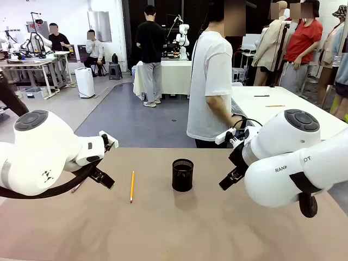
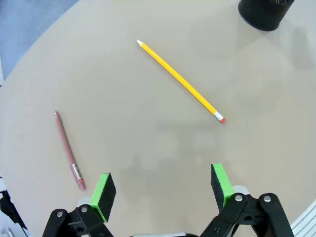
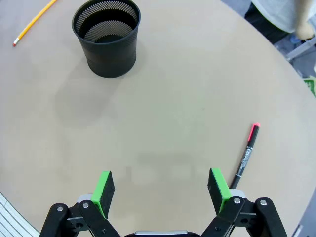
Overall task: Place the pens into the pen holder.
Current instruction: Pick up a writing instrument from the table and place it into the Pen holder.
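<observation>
The smooth beige tabletop (image 1: 179, 228) is partly hidden by both white arms in the front view. The left claw (image 2: 163, 185) and right claw (image 3: 160, 187) hover over it, jaws wide and empty. The black mesh pen holder (image 1: 182, 175) stands mid-table. The yellow pen (image 1: 131, 186) lies to its left. The reddish-brown pen (image 2: 68, 150) lies near the left claw. The dark pen (image 3: 245, 157), pinkish-red at one end, is part-hidden behind the right claw's finger.

Three pens (image 2: 180, 81) (image 2: 68, 150) (image 3: 244, 158) and one black mesh pen holder (image 3: 106, 37).
</observation>
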You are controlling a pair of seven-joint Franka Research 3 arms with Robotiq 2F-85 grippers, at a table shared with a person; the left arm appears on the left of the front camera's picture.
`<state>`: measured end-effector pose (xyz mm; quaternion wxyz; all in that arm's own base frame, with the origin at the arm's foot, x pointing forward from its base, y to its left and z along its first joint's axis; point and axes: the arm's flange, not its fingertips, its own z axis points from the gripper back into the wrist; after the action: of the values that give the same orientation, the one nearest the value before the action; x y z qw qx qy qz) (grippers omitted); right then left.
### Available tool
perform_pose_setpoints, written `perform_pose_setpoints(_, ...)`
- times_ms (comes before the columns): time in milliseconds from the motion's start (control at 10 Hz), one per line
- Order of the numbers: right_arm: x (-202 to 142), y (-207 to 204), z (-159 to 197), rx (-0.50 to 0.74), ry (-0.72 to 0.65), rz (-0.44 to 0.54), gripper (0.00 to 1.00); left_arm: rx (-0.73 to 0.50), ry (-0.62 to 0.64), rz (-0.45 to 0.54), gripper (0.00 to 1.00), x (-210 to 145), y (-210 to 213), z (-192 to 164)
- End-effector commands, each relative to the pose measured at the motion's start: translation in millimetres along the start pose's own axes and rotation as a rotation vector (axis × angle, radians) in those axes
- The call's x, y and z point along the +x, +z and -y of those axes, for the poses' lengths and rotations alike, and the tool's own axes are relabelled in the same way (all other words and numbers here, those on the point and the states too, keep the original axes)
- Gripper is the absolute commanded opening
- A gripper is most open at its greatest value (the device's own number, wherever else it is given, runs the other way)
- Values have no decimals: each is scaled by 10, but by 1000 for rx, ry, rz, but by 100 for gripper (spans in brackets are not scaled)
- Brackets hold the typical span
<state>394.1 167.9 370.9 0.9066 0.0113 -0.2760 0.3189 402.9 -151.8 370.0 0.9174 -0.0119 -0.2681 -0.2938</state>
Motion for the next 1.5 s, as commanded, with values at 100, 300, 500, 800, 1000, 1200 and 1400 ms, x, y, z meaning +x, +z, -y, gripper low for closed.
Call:
perform_pose_setpoints(100, 0, 0, 0, 0, 0, 0, 100, 0, 0, 0, 100, 1, 1, 1)
perform_pose_setpoints(300, 0, 0, 0, 0, 0, 0, 100, 0, 0, 0, 100, 1, 1, 1)
perform_pose_setpoints(500, 0, 0, 0, 0, 0, 0, 100, 0, 0, 0, 100, 1, 1, 1)
perform_pose_setpoints(800, 0, 0, 0, 0, 0, 0, 100, 0, 0, 0, 100, 1, 1, 1)
perform_pose_setpoints(1000, 0, 0, 0, 0, 0, 0, 100, 0, 0, 0, 100, 0, 0, 0)
perform_pose_setpoints(1200, -15, 95, -14, 132, 33, 44, 100, -152, 15, -55, 100, 65, 202, -50)
perform_pose_setpoints(1400, -6, 135, 65, 237, 53, 78, 100, -280, 39, -79, 100, 118, 309, -146)
